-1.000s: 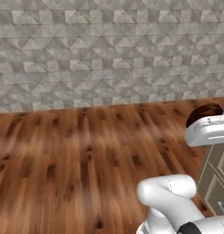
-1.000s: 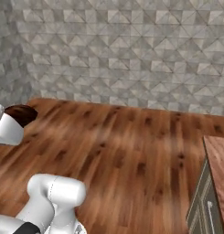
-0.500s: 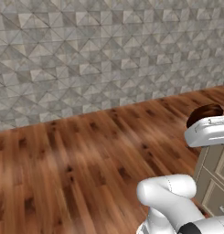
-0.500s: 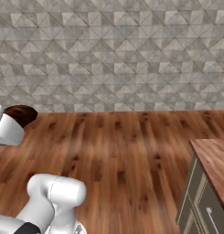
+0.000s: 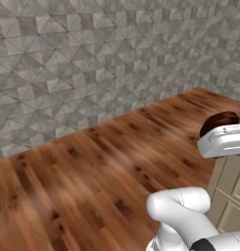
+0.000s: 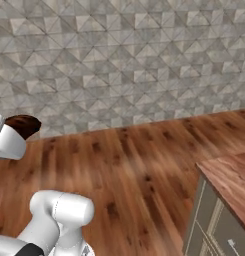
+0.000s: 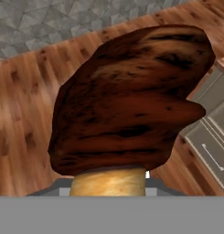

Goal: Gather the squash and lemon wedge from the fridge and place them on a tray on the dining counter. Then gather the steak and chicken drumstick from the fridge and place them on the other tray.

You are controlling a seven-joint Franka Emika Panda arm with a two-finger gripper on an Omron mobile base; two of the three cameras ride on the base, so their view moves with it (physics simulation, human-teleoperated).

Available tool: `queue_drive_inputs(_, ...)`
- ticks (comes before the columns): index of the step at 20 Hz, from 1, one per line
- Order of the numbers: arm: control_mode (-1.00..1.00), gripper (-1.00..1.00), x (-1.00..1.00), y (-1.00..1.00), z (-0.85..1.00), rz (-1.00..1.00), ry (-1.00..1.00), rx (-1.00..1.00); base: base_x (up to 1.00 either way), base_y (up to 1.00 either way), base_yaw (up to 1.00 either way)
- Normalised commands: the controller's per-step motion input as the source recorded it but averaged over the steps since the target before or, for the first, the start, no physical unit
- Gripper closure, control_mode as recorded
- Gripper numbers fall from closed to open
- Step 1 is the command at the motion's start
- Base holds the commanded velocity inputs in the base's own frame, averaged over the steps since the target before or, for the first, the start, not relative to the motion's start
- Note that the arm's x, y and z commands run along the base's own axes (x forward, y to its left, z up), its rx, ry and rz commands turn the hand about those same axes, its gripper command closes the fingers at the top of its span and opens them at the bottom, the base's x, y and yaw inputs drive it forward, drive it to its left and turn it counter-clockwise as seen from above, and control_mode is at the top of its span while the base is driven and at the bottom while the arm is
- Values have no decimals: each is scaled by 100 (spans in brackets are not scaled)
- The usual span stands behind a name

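Observation:
The chicken drumstick is dark roasted brown with a pale tan bone end, and it takes up most of the hand view. My gripper is shut on it, and the fingers show on either side of the bone end. In the left base view the drumstick pokes up over the white hand at the right edge. In the right base view the drumstick sticks out past the hand at the left edge. It is carried high above the wooden floor.
A grey stone-tiled wall runs across the back above a brown plank floor. A cabinet with a wood-grain top and panelled drawer fronts stands at the lower right. Beige panelled fronts are close beside the arm.
The whole picture has swung sideways in both base views, so the base has turned. The counter corner has come further into the right base view. The drumstick stays in my grip.

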Motion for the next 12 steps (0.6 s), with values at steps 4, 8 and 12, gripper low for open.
queue_drive_inputs(4, 100, 100, 0, 0, 0, 0, 0, 0, 64, 45, -43)
queue_drive_inputs(8, 100, 100, 0, 0, 0, 0, 0, 0, 63, 45, -43)
queue_drive_inputs(12, 100, 100, 0, 0, 0, 0, 0, 0, 63, 46, -43)
